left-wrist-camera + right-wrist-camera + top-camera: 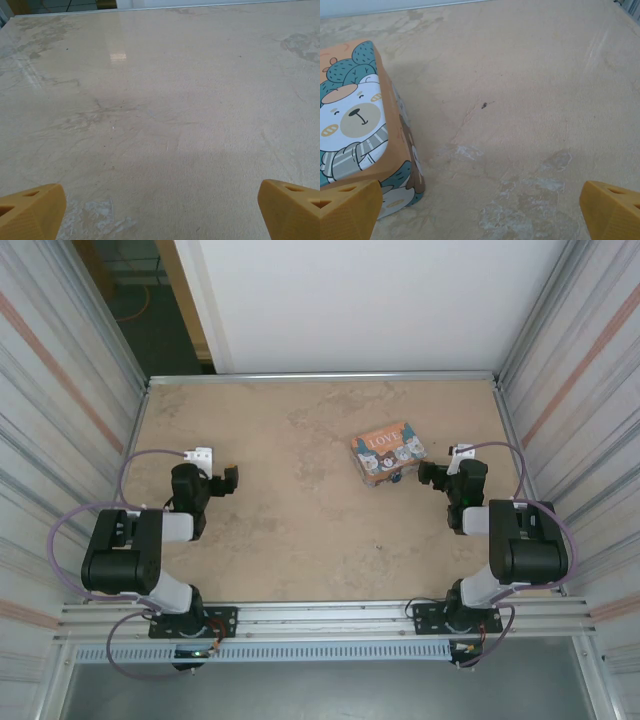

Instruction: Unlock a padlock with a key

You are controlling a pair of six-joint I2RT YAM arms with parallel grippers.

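Both grippers are wide open and hold nothing.
From above, the left gripper [228, 481] is near the table's [300, 540] left edge and the right gripper [430, 475] is near the right edge, just beside the orange tin [388, 452]; the tiny blue padlock [398, 478] sits against the tin's near side. Left wrist: yellow fingers [30, 210] spread wide over bare table. Right wrist: fingers [612, 210] spread wide, tin on the left.

The word "LOVE" is showing in capital letters on the orange lid of a small tin [388, 452] sitting on the tabletop [300, 530]; the letters are standing above cartoon animal faces; seen from the right wrist, the lid is showing a scarf-wearing bear.
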